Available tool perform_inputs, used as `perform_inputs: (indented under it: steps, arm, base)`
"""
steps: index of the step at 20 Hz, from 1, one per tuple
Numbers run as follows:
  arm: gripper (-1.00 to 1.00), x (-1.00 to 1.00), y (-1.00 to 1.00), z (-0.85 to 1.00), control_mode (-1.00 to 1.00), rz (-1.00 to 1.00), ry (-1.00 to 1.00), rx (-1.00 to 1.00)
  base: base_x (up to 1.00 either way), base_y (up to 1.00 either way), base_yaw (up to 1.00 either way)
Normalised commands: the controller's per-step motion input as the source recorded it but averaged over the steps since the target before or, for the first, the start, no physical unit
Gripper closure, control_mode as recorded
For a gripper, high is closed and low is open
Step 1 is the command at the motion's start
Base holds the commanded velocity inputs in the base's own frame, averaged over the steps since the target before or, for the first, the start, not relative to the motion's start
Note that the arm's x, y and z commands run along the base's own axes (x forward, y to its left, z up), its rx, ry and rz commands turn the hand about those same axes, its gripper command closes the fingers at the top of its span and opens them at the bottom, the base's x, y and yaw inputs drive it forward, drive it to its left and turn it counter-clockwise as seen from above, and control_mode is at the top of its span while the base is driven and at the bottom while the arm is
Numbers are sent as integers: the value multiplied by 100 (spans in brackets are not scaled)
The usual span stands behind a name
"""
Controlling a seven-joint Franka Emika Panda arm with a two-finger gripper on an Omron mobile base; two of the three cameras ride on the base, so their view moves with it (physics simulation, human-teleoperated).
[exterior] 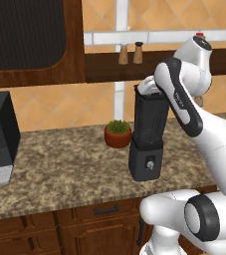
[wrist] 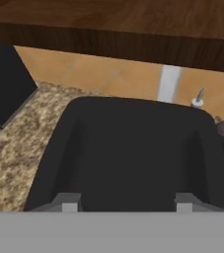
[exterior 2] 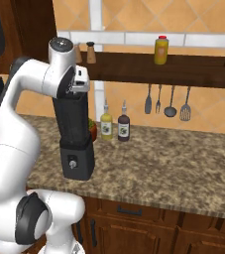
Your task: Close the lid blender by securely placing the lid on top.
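Blender (exterior: 147,134) jar directly beneath end effector (wrist: 127,200) (grip state unclear), touching.

**Blender upright on the counter, jar top under the hand**

The blender (exterior: 147,134) stands upright at mid-frame in the left base view, left of centre in the right base view (exterior 2: 75,144). Its boxy dark grey base carries a small round front knob; a tall square black jar rises from it. In the hand view the jar's rounded-square black top (wrist: 133,153) spreads across the lower centre. Whether that surface is the lid cannot be told.
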Motion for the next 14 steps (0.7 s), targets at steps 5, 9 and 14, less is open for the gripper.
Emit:
perform_inputs:
  steps: [5,9,14]
  arm:
    - [-100,-2,0,-40,-100,-5,-10,-18]
    - [-100,-6,0,-5,-100,-16,-8,-15]
    - [-100,-23,0,8,-100,-17,-4,-2]
  base:
    - [0,0,0]
    - [0,0,0]
    - [0,0,0]
